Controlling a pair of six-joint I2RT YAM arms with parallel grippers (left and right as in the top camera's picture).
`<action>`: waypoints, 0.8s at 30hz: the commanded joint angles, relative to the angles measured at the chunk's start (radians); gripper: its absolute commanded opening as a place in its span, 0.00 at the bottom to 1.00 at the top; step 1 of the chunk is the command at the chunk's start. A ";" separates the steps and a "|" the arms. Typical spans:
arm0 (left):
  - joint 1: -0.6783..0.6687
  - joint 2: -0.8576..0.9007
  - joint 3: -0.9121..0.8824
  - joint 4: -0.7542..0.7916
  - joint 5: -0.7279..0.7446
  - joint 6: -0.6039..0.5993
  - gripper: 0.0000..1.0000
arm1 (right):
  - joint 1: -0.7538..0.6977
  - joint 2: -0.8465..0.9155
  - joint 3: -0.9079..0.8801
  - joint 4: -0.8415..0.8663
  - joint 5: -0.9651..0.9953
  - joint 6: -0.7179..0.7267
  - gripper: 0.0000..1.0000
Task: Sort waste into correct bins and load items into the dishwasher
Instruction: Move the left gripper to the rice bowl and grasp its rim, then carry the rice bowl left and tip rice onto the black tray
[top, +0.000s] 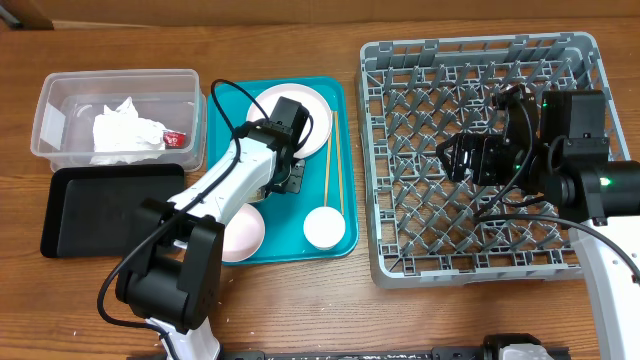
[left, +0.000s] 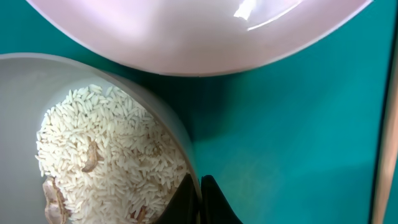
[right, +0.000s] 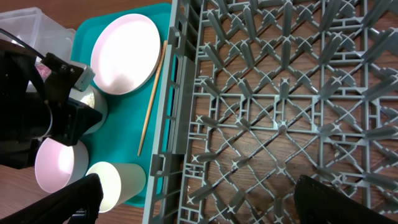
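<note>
Left gripper (left: 199, 186) pinches the pale grey-green bowl (left: 37, 74) on the teal tray (top: 340, 100); right gripper (top: 460, 160) hangs over the dish rack (top: 375, 150).
We see the left jaws pressed together on the bowl's rim, rice scraps (left: 106, 149) inside, plate (right: 124, 53) just beside it. The pink bowl (top: 245, 232), white cup (top: 325, 227) and chopsticks (top: 326, 175) sit on the same tray. We see the right jaws spread wide, holding nothing. The napkins (top: 125, 130) and red wrapper (top: 174, 138) lie in the clear tub (top: 50, 110), with the black tray (top: 100, 210) beside it.
</note>
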 joint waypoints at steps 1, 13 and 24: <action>-0.005 0.016 -0.029 -0.006 -0.002 -0.043 0.04 | 0.006 -0.002 0.027 0.001 0.001 0.003 1.00; -0.004 0.008 0.277 -0.270 0.109 -0.070 0.04 | 0.006 -0.002 0.027 0.000 0.001 0.003 1.00; 0.048 0.002 0.663 -0.647 0.139 -0.094 0.04 | 0.006 -0.002 0.027 0.001 0.001 0.003 1.00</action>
